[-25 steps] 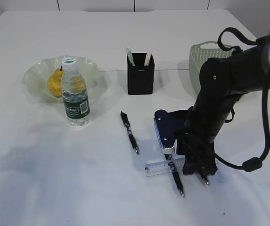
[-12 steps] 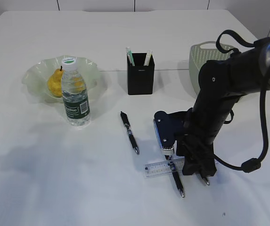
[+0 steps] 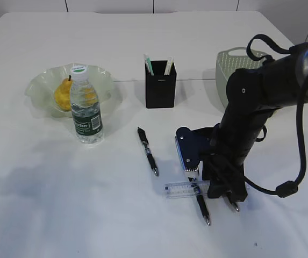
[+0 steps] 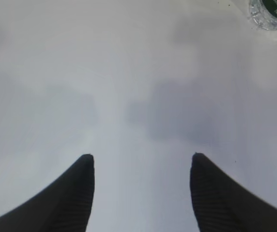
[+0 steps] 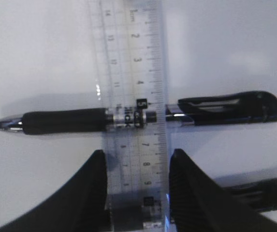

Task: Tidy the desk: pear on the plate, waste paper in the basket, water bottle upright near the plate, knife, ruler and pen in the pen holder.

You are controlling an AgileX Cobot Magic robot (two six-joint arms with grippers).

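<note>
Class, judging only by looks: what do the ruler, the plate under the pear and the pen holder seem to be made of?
Ruler: likely clear hard plastic; the pen shows through it.
Plate: pale, translucent, wavy-rimmed, glass or plastic; unclear which.
Pen holder: opaque matte black, probably plastic.

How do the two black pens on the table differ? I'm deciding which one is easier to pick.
The left pen lies alone on bare table; the right pen lies crossed with the clear ruler. The left pen is clear of both arms; the right pen sits beside the right pincer, which brackets the ruler. Both are black with silver tips.
</note>
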